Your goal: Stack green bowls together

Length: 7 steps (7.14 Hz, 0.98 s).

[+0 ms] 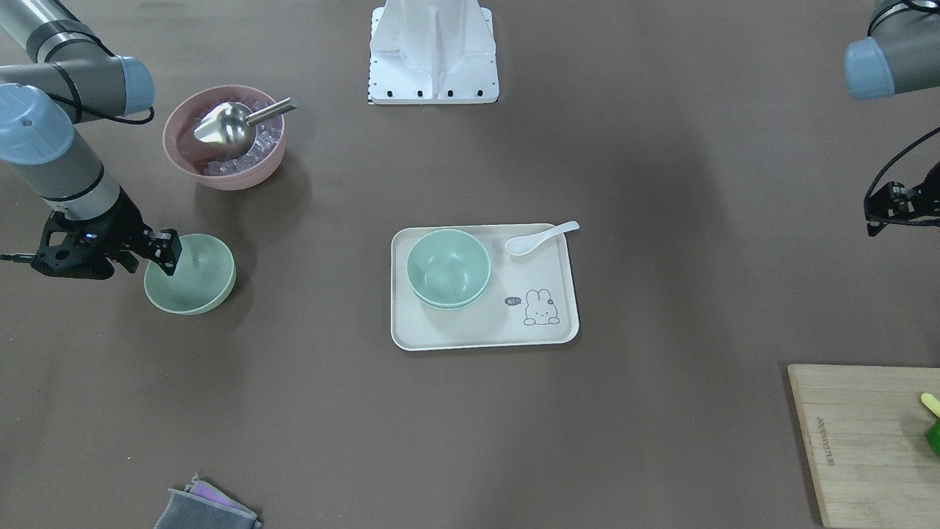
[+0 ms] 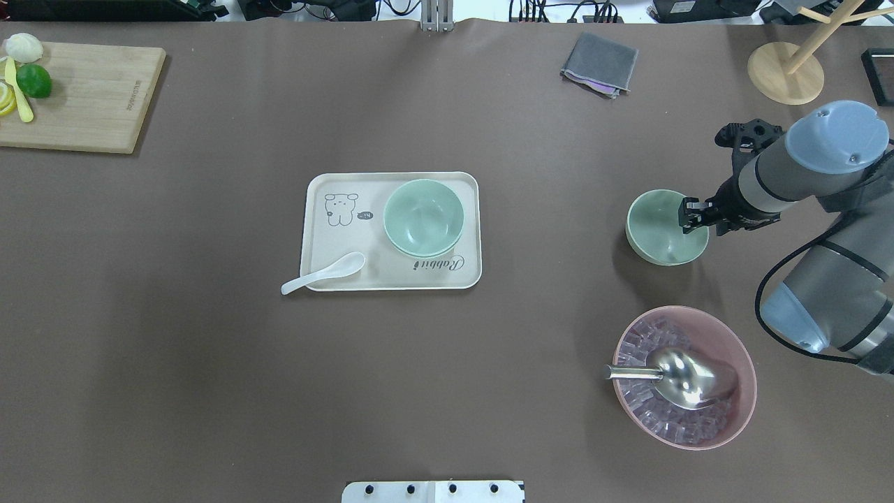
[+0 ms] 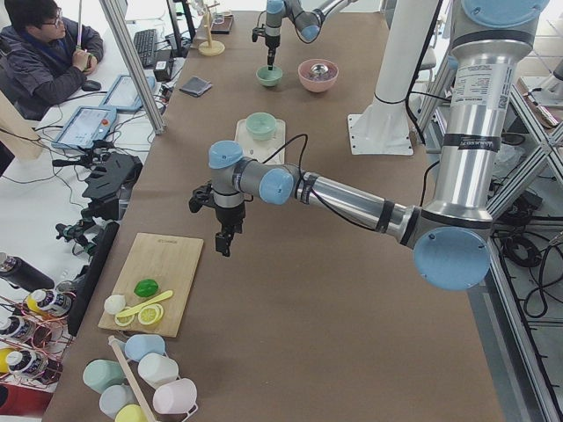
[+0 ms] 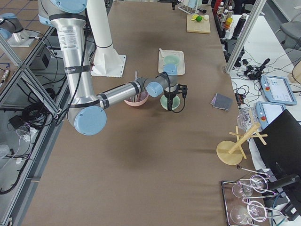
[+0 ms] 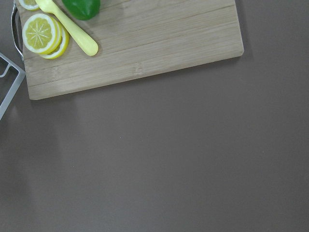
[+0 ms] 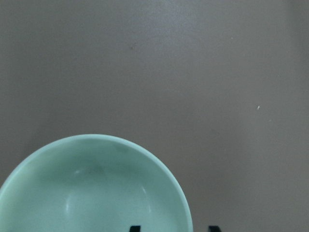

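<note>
Loose green bowl (image 1: 197,283), rim between tips of the released right claw (image 1: 167,253)

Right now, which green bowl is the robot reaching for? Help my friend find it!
On the brown table, find the big pink bowl with a metal scoop. Beside it sits one small mint-green bowl on the bare tabletop. Unlike the two other green bowls, nested on the cream tray, it stands alone, with the right arm's jaws straddling its rim.

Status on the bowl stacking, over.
Right gripper straddles rim of lone green bowl, grip unclear. Left gripper off aside, state unclear. Two bowls nested on tray; nothing between.
</note>
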Each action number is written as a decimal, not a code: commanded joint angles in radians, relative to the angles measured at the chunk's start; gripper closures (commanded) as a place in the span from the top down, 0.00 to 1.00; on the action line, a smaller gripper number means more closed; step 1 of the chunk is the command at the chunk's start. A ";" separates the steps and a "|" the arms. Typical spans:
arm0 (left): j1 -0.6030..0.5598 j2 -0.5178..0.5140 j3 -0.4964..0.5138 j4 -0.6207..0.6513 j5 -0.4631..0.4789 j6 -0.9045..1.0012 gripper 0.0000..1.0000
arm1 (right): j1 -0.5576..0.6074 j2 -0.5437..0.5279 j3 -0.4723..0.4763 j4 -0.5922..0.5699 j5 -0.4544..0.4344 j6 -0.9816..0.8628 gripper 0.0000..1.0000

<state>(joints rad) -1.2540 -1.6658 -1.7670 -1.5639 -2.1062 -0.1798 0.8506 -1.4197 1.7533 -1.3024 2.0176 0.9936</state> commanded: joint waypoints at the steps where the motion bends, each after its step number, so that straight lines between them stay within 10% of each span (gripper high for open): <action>1: 0.001 0.000 0.003 -0.004 0.000 -0.001 0.98 | -0.004 -0.008 0.009 0.000 0.000 0.002 0.42; 7: 0.001 0.000 0.001 -0.007 0.000 -0.004 0.98 | -0.013 -0.025 0.014 0.000 -0.005 0.002 0.29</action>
<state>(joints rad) -1.2525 -1.6659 -1.7652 -1.5703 -2.1061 -0.1839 0.8408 -1.4448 1.7685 -1.3023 2.0127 0.9956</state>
